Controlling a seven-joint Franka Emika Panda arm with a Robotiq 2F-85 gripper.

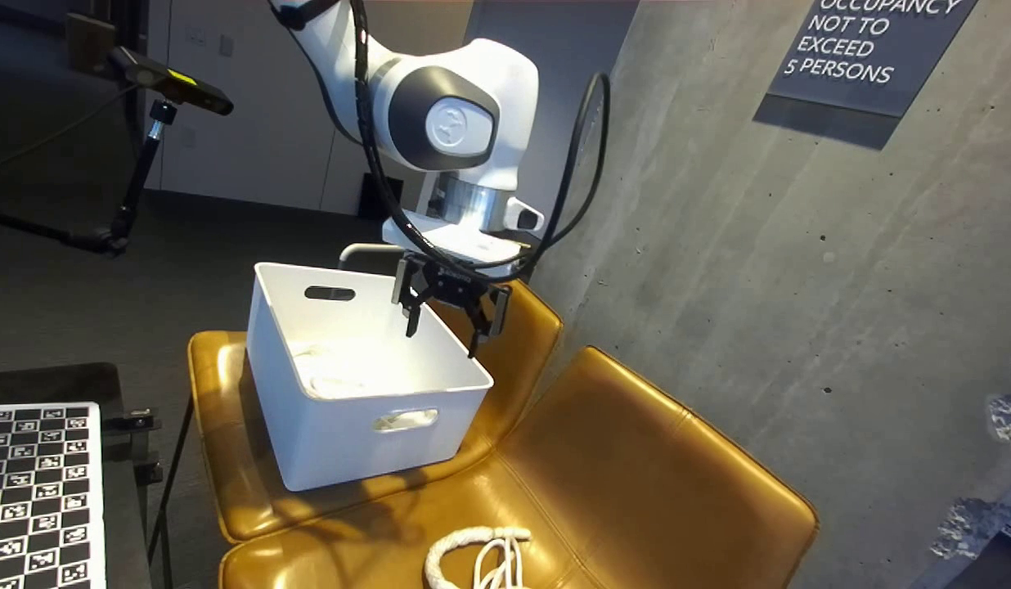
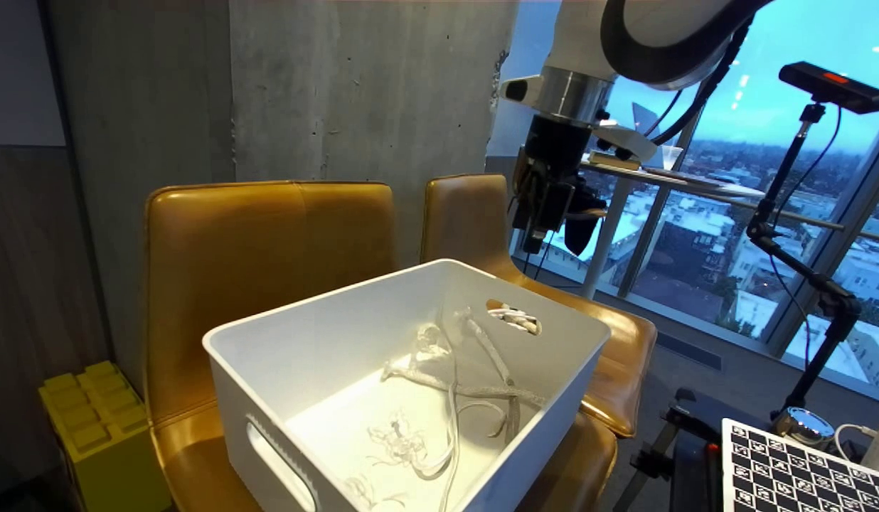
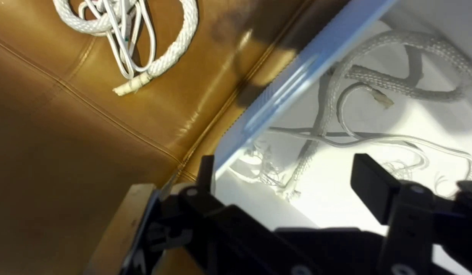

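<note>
Hanging spread wide, gripping nothing

Holds the pincer (image 1: 442,342) over the side of a white bin (image 1: 350,450), with black fingers (image 3: 373,187) parted wide and nothing caught between them. Hangs apart from the rim (image 2: 535,296) in an exterior view. Has below the pincer, inside the bin, a thick white rope (image 3: 329,99) curling into a loose loop and running down to a frayed end (image 3: 290,192), with thin cords (image 3: 337,144) crossing it. Has lower than the pincer, outside the bin, a rope bundle (image 3: 178,44) with thin strands looped through it, lying on a tan chair (image 1: 653,458); shows it up and left of the pincer in the wrist view. Has beneath both pincer and bin a neighbouring chair (image 1: 240,458), set just beside that one and carrying the bin. Has to the right of the pincer, in an exterior view, a concrete wall (image 1: 702,245) bearing a dark sign (image 1: 873,49); has well apart to the left a stand-mounted camera (image 1: 174,80) and, lower down, a patterned board (image 1: 39,491).
</note>
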